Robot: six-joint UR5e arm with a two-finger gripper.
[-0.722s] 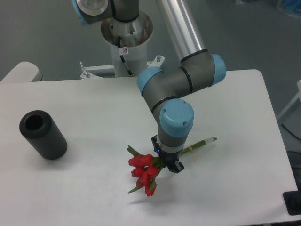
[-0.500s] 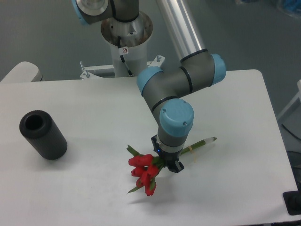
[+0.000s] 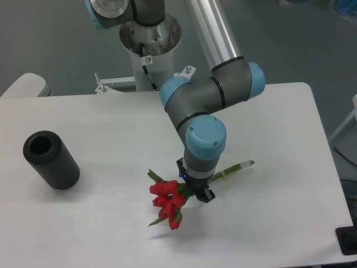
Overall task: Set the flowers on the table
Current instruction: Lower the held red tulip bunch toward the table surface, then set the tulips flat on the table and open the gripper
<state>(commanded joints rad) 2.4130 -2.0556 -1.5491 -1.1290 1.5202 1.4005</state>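
shifted slightly left, end effector (image 3: 194, 190) grips flowers (image 3: 167, 202), buds lower-left of it.

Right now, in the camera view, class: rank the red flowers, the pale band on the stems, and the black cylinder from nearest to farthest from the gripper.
1. Red flowers: touching the gripper, just to its left in the picture.
2. Pale band: on the stems, a little to its right.
3. Black cylinder: far off at the left side of the table.

The arm bends at its blue-capped joints, wrist pointing down; the gripper (image 3: 193, 188) hangs low, its fingers mostly hidden.
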